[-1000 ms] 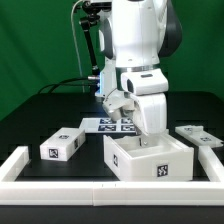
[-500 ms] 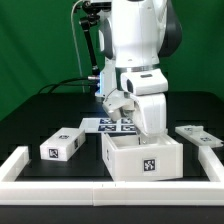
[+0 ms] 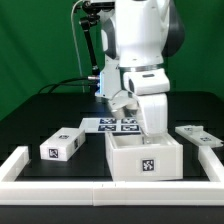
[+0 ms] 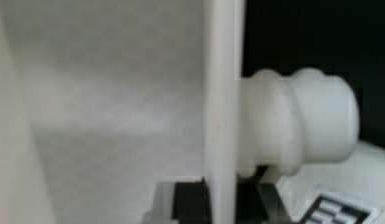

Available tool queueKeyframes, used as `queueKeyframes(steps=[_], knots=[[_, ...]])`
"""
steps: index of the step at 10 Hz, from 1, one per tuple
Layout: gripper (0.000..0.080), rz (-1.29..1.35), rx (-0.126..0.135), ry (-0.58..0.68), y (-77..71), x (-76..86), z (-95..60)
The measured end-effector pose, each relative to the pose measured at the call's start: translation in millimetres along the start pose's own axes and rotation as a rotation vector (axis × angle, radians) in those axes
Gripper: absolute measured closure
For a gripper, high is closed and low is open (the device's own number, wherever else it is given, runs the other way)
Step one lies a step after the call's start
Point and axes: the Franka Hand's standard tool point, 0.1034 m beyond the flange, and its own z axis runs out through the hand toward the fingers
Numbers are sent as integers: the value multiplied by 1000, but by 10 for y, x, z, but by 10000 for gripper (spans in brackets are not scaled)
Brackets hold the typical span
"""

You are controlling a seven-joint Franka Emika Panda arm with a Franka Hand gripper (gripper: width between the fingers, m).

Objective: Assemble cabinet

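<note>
We're seeing the claw (image 3: pixel 150 132) clenching on the cabinet (image 3: pixel 146 160) far wall. The cabinet is sitting on the table (image 3: pixel 40 112), just behind the white rail (image 3: pixel 60 184). A tagged block (image 3: pixel 62 144) is lying well apart toward the exterior view's left, and a flat tagged panel (image 3: pixel 197 134) toward its right. The arm (image 3: pixel 140 40) is hiding part of the marker board (image 3: pixel 108 124).

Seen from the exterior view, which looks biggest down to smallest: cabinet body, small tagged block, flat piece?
Largest: cabinet body. Then the small tagged block, and last the flat piece.
</note>
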Motion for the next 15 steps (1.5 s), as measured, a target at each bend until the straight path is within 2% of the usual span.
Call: queueKeyframes(steps=[1,4,7,9,11,12,14,15], knots=[[763,34,-1,-2,42,86,-2],[763,91,26,-12,223,316,53],[763,99,30,-12,416,459,76],[762,92,42,-16,451,509,83],[758,71,24,-6,441,507,83],[758,71,24,-6,440,506,87],[403,72,25,-7,440,502,87],[403,72,25,-7,440,501,87]])
